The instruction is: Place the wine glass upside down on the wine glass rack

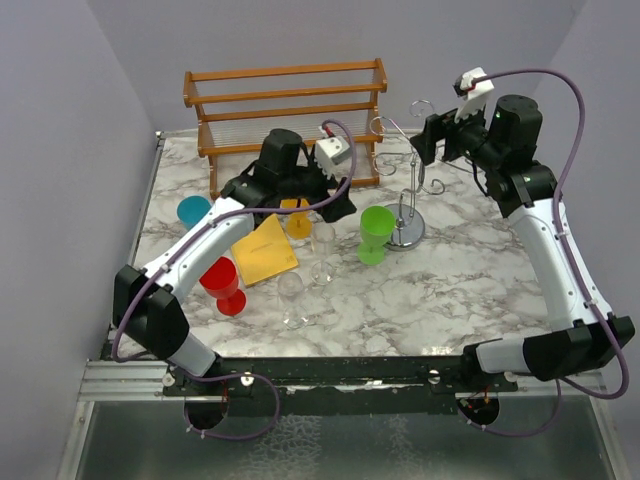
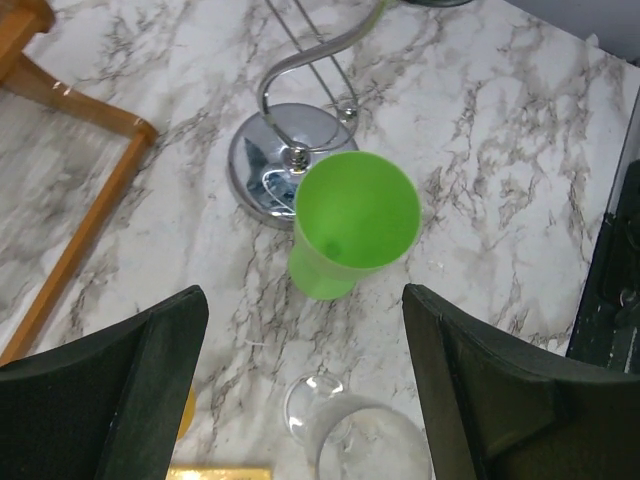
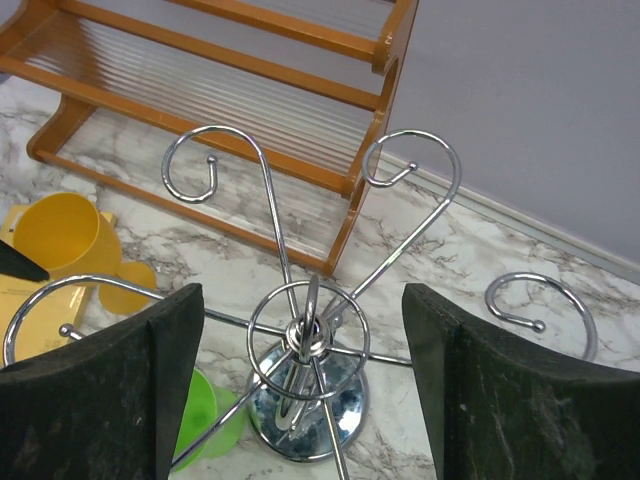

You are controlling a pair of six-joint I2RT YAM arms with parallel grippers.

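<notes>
The wine glass rack [image 1: 406, 228] is a silver wire stand with a round shiny base, right of centre. My right gripper [image 3: 303, 300] hangs open straight above its hub, nothing between the fingers; the curled arms [image 3: 205, 160] spread around it. In the top view this gripper [image 1: 430, 140] is level with the rack's top. A clear wine glass [image 1: 322, 248] stands upright left of the rack, and a second one [image 1: 292, 297] stands nearer the front. My left gripper [image 2: 303, 310] is open above the table, and a wine glass [image 2: 355, 435] rim shows low between its fingers, untouched.
A green cup [image 1: 376, 232] stands against the rack's base. Yellow cup [image 1: 296, 215], yellow card [image 1: 264, 250], blue cup [image 1: 193, 210] and red cup [image 1: 222, 285] lie to the left. A brown wooden slatted shelf [image 1: 285, 110] stands at the back.
</notes>
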